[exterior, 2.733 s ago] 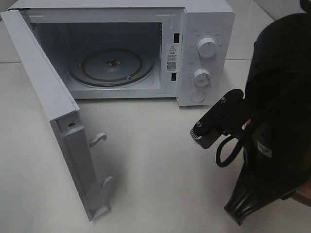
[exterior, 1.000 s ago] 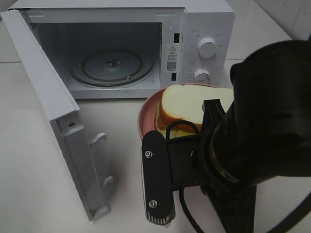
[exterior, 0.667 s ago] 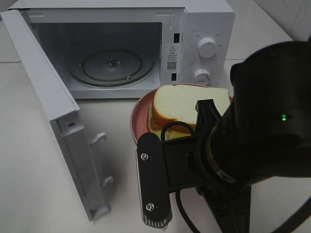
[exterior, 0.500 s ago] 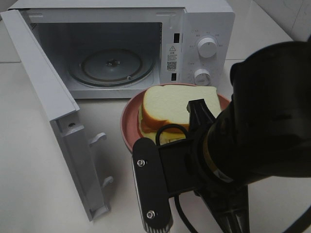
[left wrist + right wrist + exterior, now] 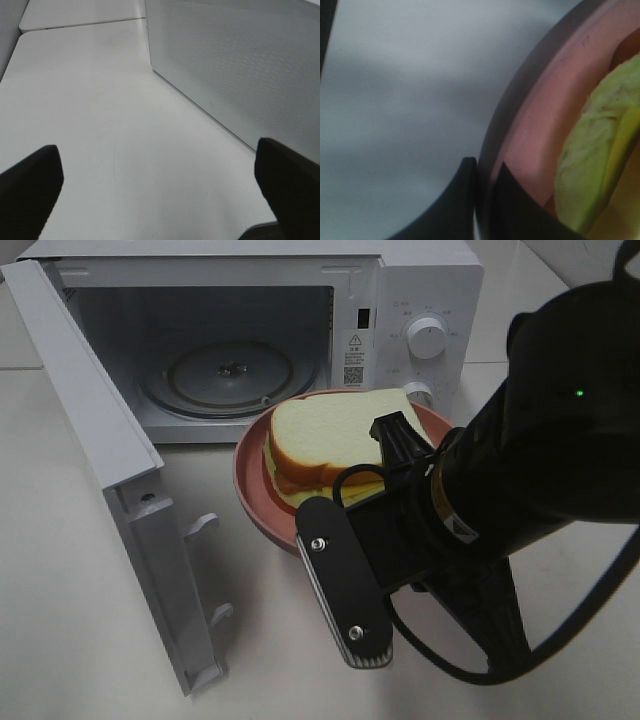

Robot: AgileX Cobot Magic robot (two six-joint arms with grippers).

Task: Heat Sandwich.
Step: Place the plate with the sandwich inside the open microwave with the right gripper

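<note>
The sandwich [image 5: 320,432], thick white bread with tan crust and pale green filling, lies on a round pink plate [image 5: 250,490]. The plate hangs just in front of the microwave's open cavity. My right gripper [image 5: 482,185] is shut on the plate's rim, with the green filling [image 5: 590,165] close beside it. In the high view my right arm [image 5: 540,470] covers the plate's near right side and hides the fingertips. My left gripper [image 5: 160,187] is open with nothing between its fingers, low over the white table. It does not show in the high view.
The white microwave [image 5: 430,300] stands at the back with its door [image 5: 100,460] swung open to the left and a glass turntable [image 5: 230,375] inside. The door's outer face [image 5: 240,65] fills one side of the left wrist view. White table [image 5: 280,640] lies in front.
The right arm has carried the plate with the sandwich leftwards and towards the microwave opening. The grip on the rim has stayed shut. The microwave door has not moved.
</note>
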